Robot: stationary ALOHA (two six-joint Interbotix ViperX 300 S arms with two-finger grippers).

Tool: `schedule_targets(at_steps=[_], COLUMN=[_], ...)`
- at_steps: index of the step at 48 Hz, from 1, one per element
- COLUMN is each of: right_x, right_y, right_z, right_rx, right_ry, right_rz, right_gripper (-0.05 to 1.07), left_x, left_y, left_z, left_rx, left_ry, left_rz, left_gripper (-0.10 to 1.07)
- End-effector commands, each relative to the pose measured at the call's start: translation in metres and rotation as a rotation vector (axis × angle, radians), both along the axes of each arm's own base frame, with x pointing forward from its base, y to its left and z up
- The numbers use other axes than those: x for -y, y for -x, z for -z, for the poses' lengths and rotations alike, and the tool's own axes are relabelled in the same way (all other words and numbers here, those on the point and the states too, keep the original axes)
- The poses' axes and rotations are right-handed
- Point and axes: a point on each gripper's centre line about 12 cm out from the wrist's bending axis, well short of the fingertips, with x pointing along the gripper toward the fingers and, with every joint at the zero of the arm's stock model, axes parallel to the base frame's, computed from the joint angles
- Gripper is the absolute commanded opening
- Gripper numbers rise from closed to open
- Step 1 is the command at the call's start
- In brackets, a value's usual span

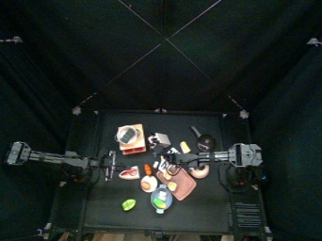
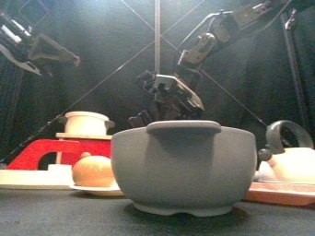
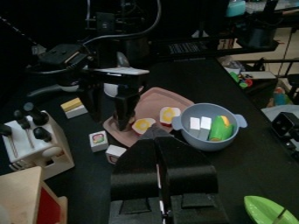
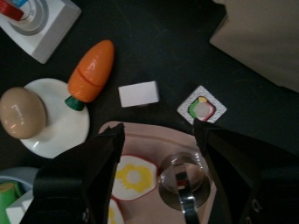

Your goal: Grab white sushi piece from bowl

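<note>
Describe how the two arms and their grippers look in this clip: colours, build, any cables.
Both arms are black, built of jointed segments. The right gripper has two broad, flat matte black jaws. The left gripper has black jaws on a blocky black mount. Thin dark cables loop along the right arm, as the left wrist view shows.

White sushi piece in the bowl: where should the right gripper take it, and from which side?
Probably from straight above, pinching the white sushi piece across its width. It lies low inside the bowl, whose wall blocks a sideways approach. A green piece sits right beside it, so one jaw should slip between the two.
</note>
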Motion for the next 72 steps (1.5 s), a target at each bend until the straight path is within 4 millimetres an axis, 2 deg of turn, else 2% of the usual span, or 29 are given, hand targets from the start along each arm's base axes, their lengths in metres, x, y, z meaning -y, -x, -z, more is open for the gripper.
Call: schedule_targets(at_steps=[1,12,28,35,52,59,72], right_x=[-0.013,-0.062,-0.117,-0.134,-0.162,-0.164,-0.174], right_y=[-0.004,-0.007,-0.003,0.001,-0.010,-0.011,-0.014], right_z=[-0.034,-0.060,-0.052,-0.050,-0.049,-0.045,-0.033], right_rx=[0.102,0.207,0.164,0.140,0.159,0.122,0.044], right_ry=[-0.071,-0.283,-0.429,-0.460,-0.435,-0.411,-0.395], right_rz=[0.016,0.089,0.246,0.333,0.589,0.716,0.830], right_gripper=[0.94,0.94,0.94,0.94,0.94,0.94,0.94], left_x=[0.000,0.001,0.005,0.006,0.006,0.007,0.006], left_y=[-0.002,-0.001,0.000,0.001,0.000,0.000,0.004], left_z=[-0.005,-0.003,0.001,0.001,0.000,-0.004,-0.009], left_rx=[0.018,0.010,-0.002,-0.004,-0.002,0.014,0.040], left_ry=[-0.002,0.011,0.079,0.083,0.072,0.053,0.026], left_rz=[0.001,0.002,0.000,0.002,0.006,0.016,0.024], left_gripper=[-0.02,-0.02,-0.02,-0.02,-0.02,-0.02,-0.02])
